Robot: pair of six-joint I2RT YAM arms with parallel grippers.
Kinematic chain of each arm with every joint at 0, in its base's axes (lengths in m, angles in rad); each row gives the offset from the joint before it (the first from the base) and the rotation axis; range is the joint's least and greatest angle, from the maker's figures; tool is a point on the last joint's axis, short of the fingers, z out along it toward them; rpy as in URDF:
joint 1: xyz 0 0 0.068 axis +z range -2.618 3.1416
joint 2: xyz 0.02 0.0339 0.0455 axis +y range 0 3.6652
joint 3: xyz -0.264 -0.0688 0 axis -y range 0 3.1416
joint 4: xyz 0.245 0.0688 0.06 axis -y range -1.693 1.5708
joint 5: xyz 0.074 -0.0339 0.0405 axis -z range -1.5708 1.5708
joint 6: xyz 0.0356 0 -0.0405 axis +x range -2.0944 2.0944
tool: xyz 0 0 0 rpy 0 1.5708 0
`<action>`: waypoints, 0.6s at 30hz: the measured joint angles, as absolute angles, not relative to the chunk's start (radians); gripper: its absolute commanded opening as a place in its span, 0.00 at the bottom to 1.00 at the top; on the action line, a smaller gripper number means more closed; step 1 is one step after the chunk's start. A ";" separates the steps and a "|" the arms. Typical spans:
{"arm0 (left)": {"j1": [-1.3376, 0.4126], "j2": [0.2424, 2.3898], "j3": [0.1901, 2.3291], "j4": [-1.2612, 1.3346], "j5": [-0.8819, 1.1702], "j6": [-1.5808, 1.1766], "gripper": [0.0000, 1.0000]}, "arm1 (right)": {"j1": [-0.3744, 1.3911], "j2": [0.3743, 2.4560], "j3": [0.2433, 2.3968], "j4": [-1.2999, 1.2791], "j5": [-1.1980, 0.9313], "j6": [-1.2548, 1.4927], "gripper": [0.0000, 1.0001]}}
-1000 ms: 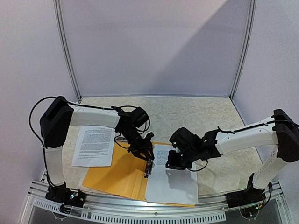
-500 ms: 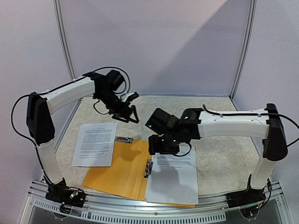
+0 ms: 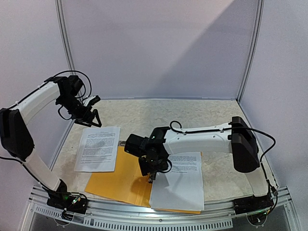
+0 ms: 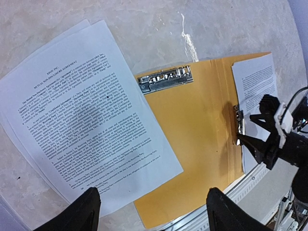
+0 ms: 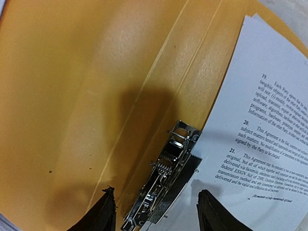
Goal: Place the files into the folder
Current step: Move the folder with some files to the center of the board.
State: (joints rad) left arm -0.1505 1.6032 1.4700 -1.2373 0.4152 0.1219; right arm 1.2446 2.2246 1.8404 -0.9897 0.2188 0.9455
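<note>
**Folder lies open, both grippers released**

The folder (image 3: 115,180) is a flat sheet of orange-yellow card, spread open at the near edge of the table (image 3: 202,115), with shallow creases running along its spine. On its right half lies a thin white sheet (image 3: 179,187) printed with small black text, and the edge of at least one more shows beneath it. The rest of the files (image 3: 97,148), a slightly fanned stack of the same printed paper, rest flat on the table just left of the folder, their lower right corner overlapping its left flap.

A shiny metal clip (image 5: 166,178), long and narrow with a sprung lever, sits on the spine and touches the left edge of the sheet. A second clip (image 4: 164,78) of the same bright metal lies across the folder's far edge.

The right gripper (image 5: 157,190) hangs low over the spine, its black fingers spread apart on either side of the clip's near end and grasping nothing. The right arm stretches across the folder and hides the sheet's far left corner from above. The left gripper (image 4: 153,192) is raised over the far left of the table, jaws wide and empty.

The table top is mottled beige, like stone. Plain pale walls (image 3: 159,48) close it in, and a ribbed metal rail (image 3: 144,219) runs along the front
</note>
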 measured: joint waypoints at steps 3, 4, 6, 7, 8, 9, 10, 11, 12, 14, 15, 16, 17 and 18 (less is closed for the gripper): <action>-0.150 1.581 1.456 -1.237 0.409 0.136 0.78 | 1.251 2.264 1.840 -1.007 0.202 0.939 0.54; -0.150 1.580 1.452 -1.236 0.404 0.140 0.78 | 1.253 2.274 1.840 -1.015 0.198 0.937 0.52; -0.150 1.580 1.442 -1.232 0.395 0.147 0.78 | 1.256 2.287 1.840 -1.025 0.188 0.927 0.48; -0.150 1.580 1.437 -1.233 0.390 0.149 0.78 | 1.256 2.290 1.840 -1.024 0.183 0.921 0.45; -0.150 1.580 1.432 -1.232 0.385 0.150 0.78 | 1.254 2.290 1.840 -1.024 0.179 0.914 0.41; -0.150 1.580 1.429 -1.232 0.379 0.152 0.78 | 1.251 2.290 1.838 -1.021 0.175 0.908 0.39; -0.150 1.580 1.427 -1.231 0.373 0.154 0.78 | 1.246 2.287 1.831 -1.015 0.171 0.900 0.36; -0.150 1.580 1.425 -1.230 0.364 0.155 0.78 | 1.242 2.278 1.813 -1.004 0.168 0.902 0.35; -0.150 1.579 1.424 -1.228 0.355 0.157 0.78 | 1.234 2.262 1.785 -0.990 0.163 0.896 0.35; -0.150 1.577 1.423 -1.225 0.338 0.160 0.78 | 1.208 2.221 1.719 -0.964 0.149 0.869 0.35; -0.150 1.575 1.423 -1.224 0.329 0.162 0.78 | 1.188 2.200 1.686 -0.953 0.142 0.852 0.35; -0.150 1.573 1.423 -1.222 0.322 0.164 0.78 | 1.165 2.183 1.659 -0.950 0.138 0.826 0.35; -0.150 1.571 1.420 -1.219 0.318 0.165 0.78 | 1.142 2.171 1.642 -0.949 0.136 0.803 0.35; -0.150 1.568 1.416 -1.216 0.311 0.167 0.78 | 1.114 2.160 1.626 -0.948 0.133 0.770 0.35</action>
State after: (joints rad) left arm -0.1505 1.5677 1.4158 -1.2156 0.3107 0.1665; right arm 1.1141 2.1605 1.6260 -0.9478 0.1326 0.7704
